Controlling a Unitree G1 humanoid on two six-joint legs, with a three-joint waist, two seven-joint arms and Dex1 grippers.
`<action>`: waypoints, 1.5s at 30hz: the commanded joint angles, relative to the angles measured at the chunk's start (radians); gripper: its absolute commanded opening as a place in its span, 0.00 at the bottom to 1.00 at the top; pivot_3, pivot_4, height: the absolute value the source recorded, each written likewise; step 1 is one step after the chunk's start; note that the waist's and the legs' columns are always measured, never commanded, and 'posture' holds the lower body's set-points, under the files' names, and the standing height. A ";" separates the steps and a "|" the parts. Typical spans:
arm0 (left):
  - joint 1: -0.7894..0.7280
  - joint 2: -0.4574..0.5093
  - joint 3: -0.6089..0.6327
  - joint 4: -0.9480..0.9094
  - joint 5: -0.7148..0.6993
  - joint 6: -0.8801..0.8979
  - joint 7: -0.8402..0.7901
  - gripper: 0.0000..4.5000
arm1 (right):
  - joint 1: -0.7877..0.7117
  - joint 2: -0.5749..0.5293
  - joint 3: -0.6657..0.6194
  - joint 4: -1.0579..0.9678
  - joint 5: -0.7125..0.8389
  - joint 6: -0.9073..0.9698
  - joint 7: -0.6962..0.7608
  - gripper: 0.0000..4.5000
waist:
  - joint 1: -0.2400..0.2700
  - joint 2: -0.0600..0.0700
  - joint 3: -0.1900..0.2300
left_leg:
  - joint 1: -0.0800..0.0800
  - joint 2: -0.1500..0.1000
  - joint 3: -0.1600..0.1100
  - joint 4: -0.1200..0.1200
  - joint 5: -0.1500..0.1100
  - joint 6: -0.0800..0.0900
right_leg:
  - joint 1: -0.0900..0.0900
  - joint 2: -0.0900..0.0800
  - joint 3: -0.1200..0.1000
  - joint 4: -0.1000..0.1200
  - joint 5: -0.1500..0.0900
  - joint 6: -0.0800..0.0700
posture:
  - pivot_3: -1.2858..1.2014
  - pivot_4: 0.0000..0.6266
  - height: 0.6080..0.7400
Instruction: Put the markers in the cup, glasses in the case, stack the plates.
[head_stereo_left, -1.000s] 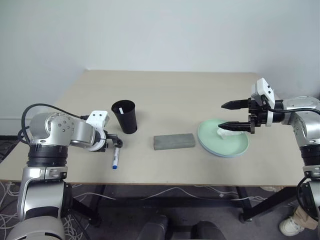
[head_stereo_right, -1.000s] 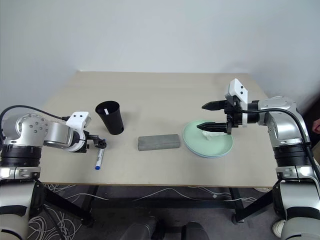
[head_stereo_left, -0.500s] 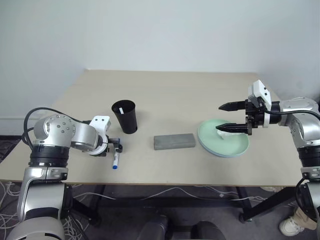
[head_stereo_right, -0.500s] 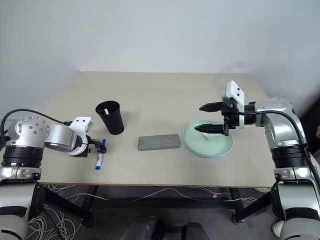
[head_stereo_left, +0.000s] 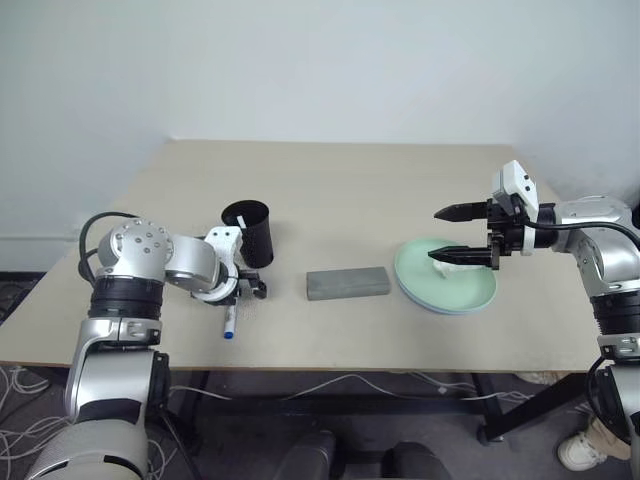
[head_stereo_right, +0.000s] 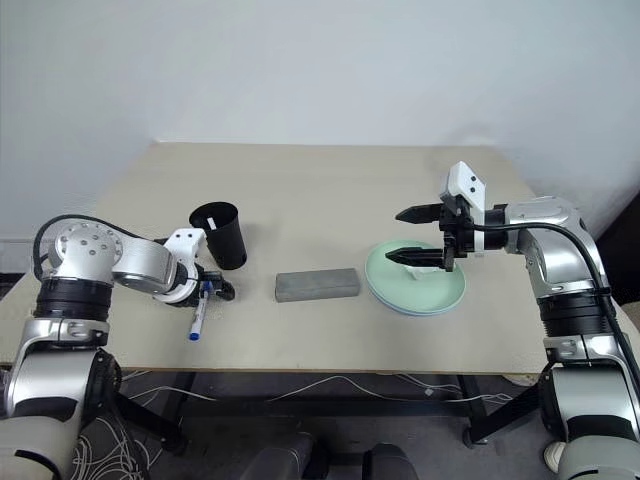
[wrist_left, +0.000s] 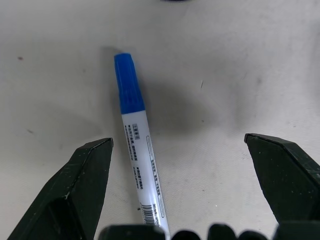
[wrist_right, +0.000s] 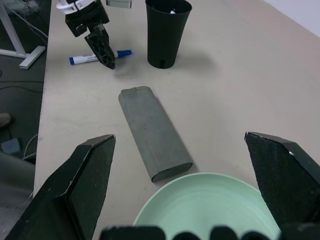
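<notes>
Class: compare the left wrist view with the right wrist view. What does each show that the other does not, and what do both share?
Left wrist view alone: the printed label and barcode on the blue-capped marker, lying on the table between the open left claw fingers.

Right wrist view alone: the black cup, the closed grey case, the mint green plate, and the open right claw above that plate.

Both: the blue-capped marker, the beige table and the left claw.

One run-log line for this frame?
left gripper: open over blue marker | right gripper: open above plates | marker on table
</notes>
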 joint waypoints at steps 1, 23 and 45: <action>0.006 -0.001 0.031 -0.009 -0.002 0.007 0.033 0.99 | -0.004 -0.007 -0.016 -0.035 0.009 -0.001 -0.004 1.00 | 0.000 0.000 0.000 | 0.000 0.000 0.000 0.000 0.000 0.000 | 0.000 0.000 0.000 0.000 0.000 0.000 | 0.52 0.00 0.76; -0.070 -0.009 0.103 0.200 -0.003 0.007 0.218 0.99 | 0.007 0.012 -0.007 -0.052 0.013 0.008 -0.015 1.00 | -0.001 -0.001 0.000 | 0.000 0.000 0.000 0.001 0.000 0.000 | 0.000 0.000 -0.001 0.001 0.001 0.000 | 0.52 0.00 0.76; -0.265 0.048 -0.294 0.421 0.220 0.007 -0.244 0.99 | 0.044 0.016 -0.010 -0.114 0.026 0.034 -0.037 1.00 | -0.001 -0.001 0.000 | -0.001 0.000 0.000 0.000 0.000 0.001 | -0.001 -0.002 -0.002 0.000 -0.002 0.004 | 0.52 0.00 0.76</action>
